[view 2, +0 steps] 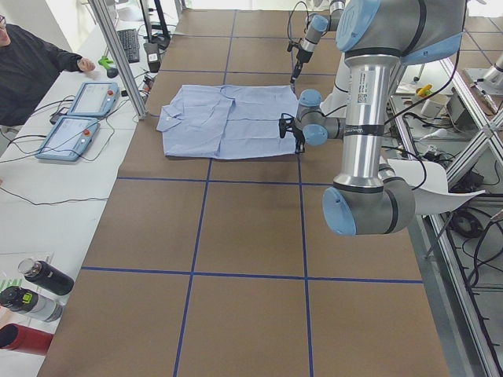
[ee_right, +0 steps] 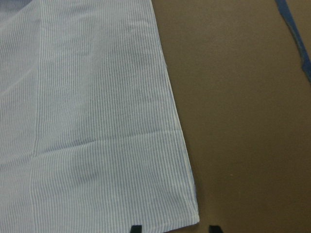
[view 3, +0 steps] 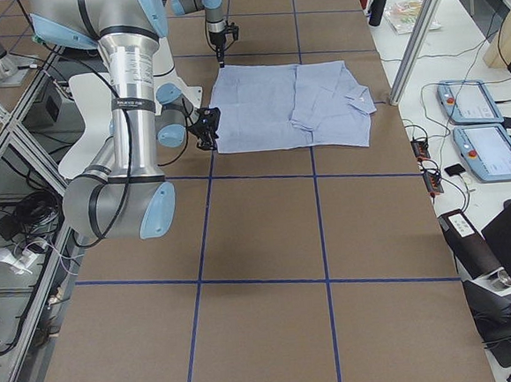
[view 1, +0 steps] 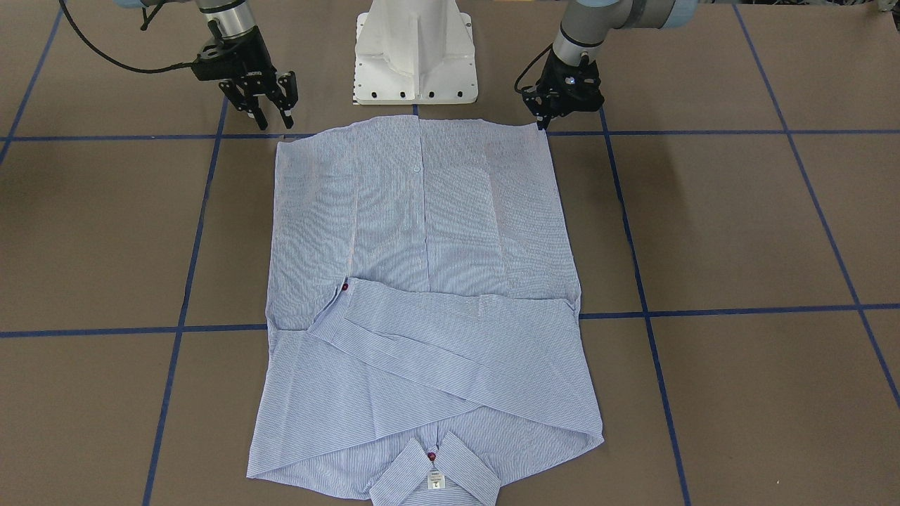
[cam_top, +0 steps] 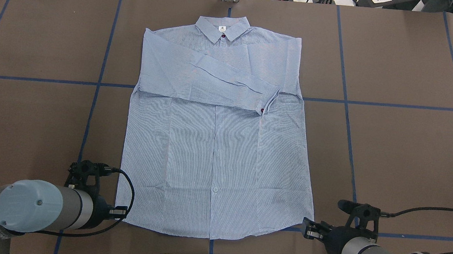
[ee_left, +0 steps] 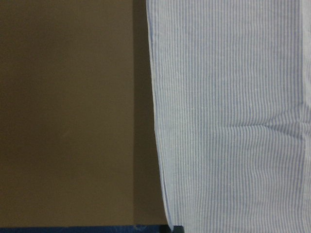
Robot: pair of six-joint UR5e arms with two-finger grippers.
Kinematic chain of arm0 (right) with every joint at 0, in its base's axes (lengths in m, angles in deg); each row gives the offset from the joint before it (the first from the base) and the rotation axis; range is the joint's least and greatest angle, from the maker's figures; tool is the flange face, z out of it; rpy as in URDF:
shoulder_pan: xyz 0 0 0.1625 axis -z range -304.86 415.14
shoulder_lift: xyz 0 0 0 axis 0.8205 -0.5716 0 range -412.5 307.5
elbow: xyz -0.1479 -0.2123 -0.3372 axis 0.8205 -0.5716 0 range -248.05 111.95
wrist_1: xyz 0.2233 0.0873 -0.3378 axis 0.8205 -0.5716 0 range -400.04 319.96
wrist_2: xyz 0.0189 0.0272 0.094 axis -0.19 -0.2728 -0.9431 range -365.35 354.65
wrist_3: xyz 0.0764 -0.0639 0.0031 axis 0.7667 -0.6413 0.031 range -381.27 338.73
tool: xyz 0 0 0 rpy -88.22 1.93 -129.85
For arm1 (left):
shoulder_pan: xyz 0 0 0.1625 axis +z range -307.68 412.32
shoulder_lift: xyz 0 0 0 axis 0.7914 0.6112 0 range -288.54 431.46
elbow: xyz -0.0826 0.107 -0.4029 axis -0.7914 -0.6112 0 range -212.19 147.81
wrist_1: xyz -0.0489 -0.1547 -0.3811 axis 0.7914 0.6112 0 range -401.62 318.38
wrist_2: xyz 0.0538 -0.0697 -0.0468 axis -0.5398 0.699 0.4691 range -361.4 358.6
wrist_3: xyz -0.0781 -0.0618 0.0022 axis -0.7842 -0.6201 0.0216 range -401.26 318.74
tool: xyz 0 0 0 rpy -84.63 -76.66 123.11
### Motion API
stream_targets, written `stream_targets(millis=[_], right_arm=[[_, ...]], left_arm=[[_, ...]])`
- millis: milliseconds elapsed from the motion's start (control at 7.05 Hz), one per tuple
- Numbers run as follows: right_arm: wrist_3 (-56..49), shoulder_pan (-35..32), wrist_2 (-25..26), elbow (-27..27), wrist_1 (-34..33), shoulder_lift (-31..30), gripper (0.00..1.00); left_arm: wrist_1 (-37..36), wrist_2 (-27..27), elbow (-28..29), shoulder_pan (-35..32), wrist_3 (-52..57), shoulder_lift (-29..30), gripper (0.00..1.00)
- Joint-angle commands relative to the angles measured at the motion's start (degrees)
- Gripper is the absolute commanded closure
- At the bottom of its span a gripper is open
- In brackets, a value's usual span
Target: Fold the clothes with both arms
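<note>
**shirt flat on the surface, an end effector at each hem corner**

the light blue striped shirt [cam_top: 217, 150] lay flat on the brown surface [cam_top: 400, 155], front side up and buttoned. its collar [cam_top: 222, 23] pointed away from the robot, and its hem lay close to the white base [view 1: 415, 56]. both sleeves were folded across the chest, one over the other. the upper sleeve ended in a cuff [cam_top: 270, 100] with a dark red button, on the robot's right half of the shirt. a small white label [cam_top: 222, 28] showed inside the collar, with one more red button just under it.

the left end effector [cam_top: 121, 212] was at the hem corner on the robot's left, very near the cloth edge. the left wrist view showed only the shirt edge and a small dark piece at the bottom. this end effector was clenched, but i cannot tell if it touched the cloth.

the right end effector [view 1: 275, 121] was at the other hem corner. it was released and grasped nothing. its two fingertips [ee_right: 136, 228] stood apart, and in the right wrist view the shirt corner lay between them.

blue tape lines [cam_top: 391, 104] crossed the surface in a grid. in the exterior left view a person [view 2: 31, 63] in dark clothes was at a side desk beyond the collar end, near two tablets [view 2: 78, 118].
</note>
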Motion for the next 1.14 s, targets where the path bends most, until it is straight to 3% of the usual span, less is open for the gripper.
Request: stream_targets(millis=[0, 993], right_arm=[[-0.3, -0.2, 2.1, -1.7, 0.0, 0.6, 0.60], [-0.7, 0.0, 4.1, -4.2, -0.1, 0.9, 0.63]], left_arm=[[-0.1, -0.2, -0.2, 0.0, 0.0, 0.0, 1.00], [-0.8, -0.2, -1.4, -0.1, 0.1, 0.0, 1.00]])
